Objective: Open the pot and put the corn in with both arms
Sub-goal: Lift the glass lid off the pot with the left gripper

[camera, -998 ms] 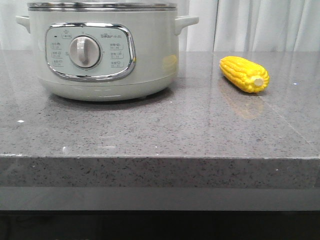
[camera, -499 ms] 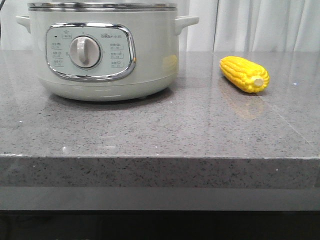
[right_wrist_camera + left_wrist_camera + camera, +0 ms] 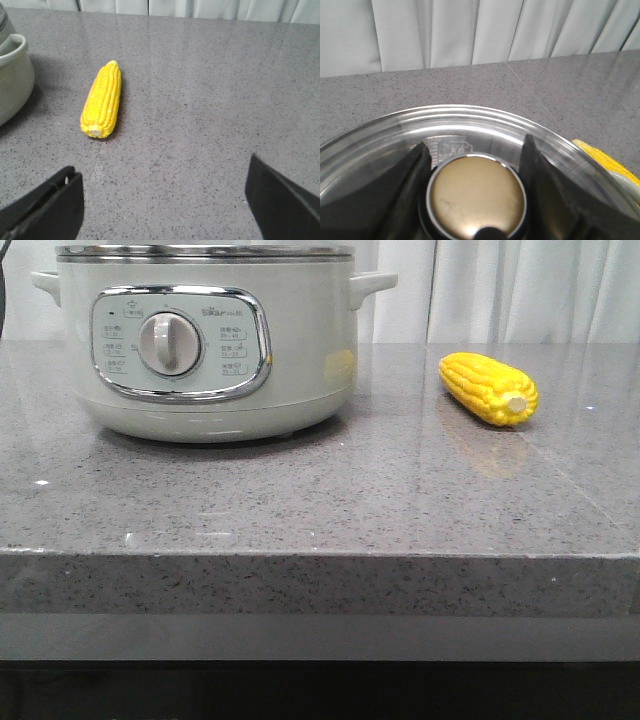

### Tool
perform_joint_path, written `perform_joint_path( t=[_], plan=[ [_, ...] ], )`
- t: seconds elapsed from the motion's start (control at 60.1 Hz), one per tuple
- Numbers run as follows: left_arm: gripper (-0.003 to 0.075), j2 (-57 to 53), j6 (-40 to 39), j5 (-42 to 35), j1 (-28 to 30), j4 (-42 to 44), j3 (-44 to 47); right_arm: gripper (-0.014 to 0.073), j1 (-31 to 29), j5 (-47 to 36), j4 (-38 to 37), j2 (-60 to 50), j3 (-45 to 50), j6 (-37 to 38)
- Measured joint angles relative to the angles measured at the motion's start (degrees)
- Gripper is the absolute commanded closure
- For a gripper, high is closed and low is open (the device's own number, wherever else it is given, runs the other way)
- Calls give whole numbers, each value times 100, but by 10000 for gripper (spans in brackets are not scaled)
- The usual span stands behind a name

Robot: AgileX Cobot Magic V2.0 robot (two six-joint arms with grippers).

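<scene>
Left tool (image 3: 475, 165) astride half-cropped lid knob (image 3: 476, 196)

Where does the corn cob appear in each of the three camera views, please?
Front view: the corn cob lies on the grey countertop, right of the pot, apart from it.
Left wrist view: only a yellow sliver shows at the right edge, seen past the glass lid.
Right wrist view: the cob lies left of centre, beyond the open right gripper.
Shared landmark: the pot, whose side handle shows in the right wrist view.

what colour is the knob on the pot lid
Brassy gold with a chrome ring; the lid knob shows best in the left wrist view.
</scene>
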Motion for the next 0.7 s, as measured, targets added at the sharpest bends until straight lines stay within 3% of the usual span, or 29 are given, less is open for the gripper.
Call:
perform_joint_path(
  t=[0.432, 0.698],
  plan=[
    [500, -830, -34, 475, 0, 17, -374, -68, 0, 0, 0, 0, 0, 0],
    [500, -1967, -47, 1862, 113, 532, -274, -68, 0, 8, 0, 0, 0, 0]
  ],
)
